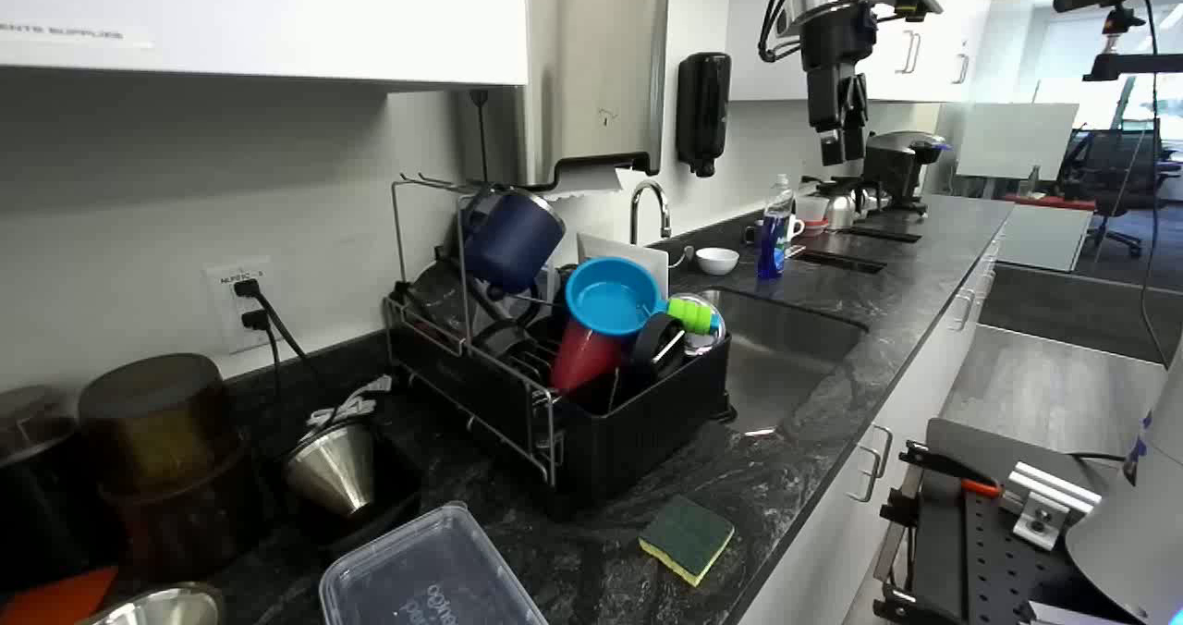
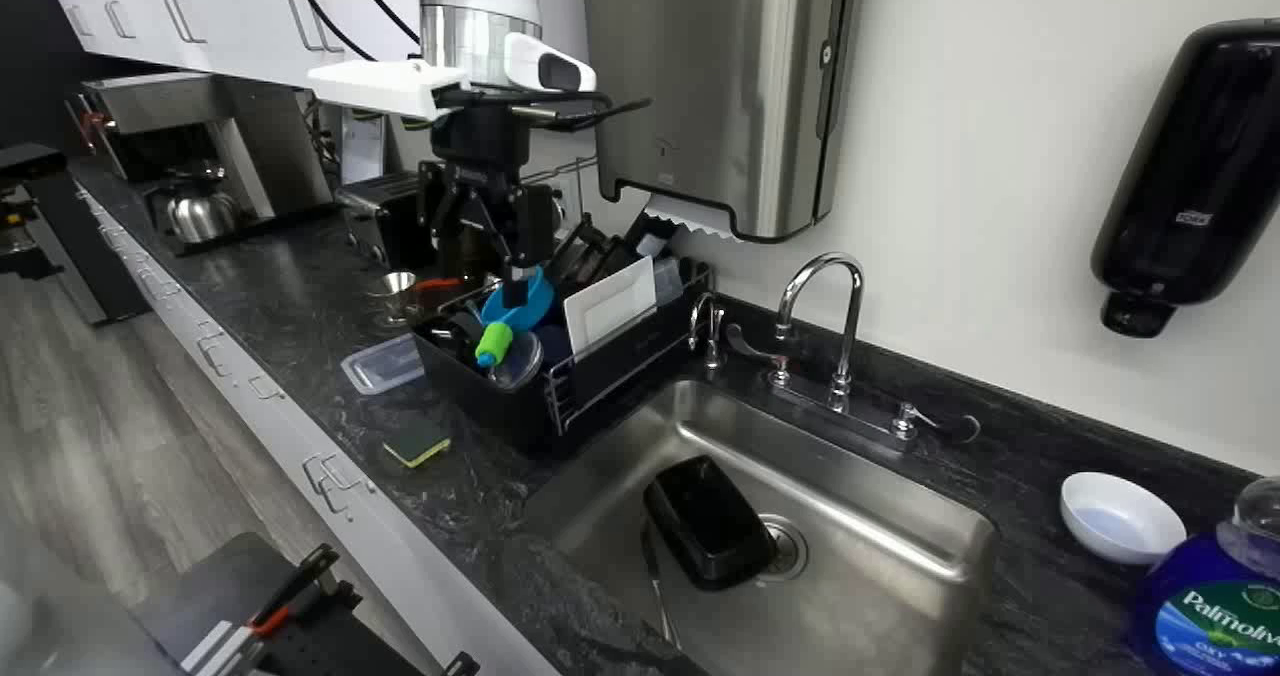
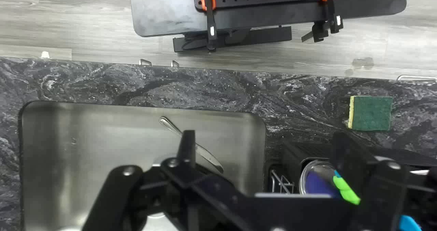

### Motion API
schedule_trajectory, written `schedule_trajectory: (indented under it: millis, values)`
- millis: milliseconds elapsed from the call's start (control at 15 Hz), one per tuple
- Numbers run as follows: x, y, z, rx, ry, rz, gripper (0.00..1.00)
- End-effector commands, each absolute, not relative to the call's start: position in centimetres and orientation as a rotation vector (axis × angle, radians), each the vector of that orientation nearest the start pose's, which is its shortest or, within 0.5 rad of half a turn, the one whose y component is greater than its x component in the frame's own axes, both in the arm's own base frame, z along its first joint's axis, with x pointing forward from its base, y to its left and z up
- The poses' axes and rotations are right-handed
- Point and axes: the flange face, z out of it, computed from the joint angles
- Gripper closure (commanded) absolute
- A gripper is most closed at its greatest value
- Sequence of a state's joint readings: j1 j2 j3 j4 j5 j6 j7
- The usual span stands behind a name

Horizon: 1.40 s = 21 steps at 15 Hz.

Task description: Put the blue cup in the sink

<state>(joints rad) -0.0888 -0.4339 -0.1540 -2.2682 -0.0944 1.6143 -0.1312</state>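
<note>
Dark countertop [image 3: 211, 87], steel sink [image 2: 860, 616] sunk into it, dish rack [image 1: 647, 426] just beside the rim. Gripper [image 3: 264, 138] above, fingers [image 3: 187, 144] spread wide. An exterior view catches a black container [image 2: 708, 522] in the sink; I can't pick it out in the wrist view. Two blue candidates in the rack: the light-blue cup [image 1: 615, 294], broad in an exterior view, a sliver in the wrist view; dark-blue mug [image 1: 515, 241] tilted higher up. Room: bare steel beside the container, a countertop strip along the front edge, sponge [image 3: 371, 113] on it, knife [image 3: 206, 154] in the sink.
</note>
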Motion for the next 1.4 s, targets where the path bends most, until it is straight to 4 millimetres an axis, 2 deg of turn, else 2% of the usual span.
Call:
schedule_trajectory:
  millis: [0, 733, 1067, 1333]
  values:
    - [38.3, -11.1, 50.9, -3.108, 0.118, 0.353, 0.0]
    - [38.5, -10.9, 50.6, -3.074, 0.078, 0.355, 0.0]
    - [39.2, -8.3, 46.9, -2.892, -0.142, 0.358, 0.0]
    - [39.6, -7.0, 44.4, -2.778, -0.285, 0.27, 0.0]
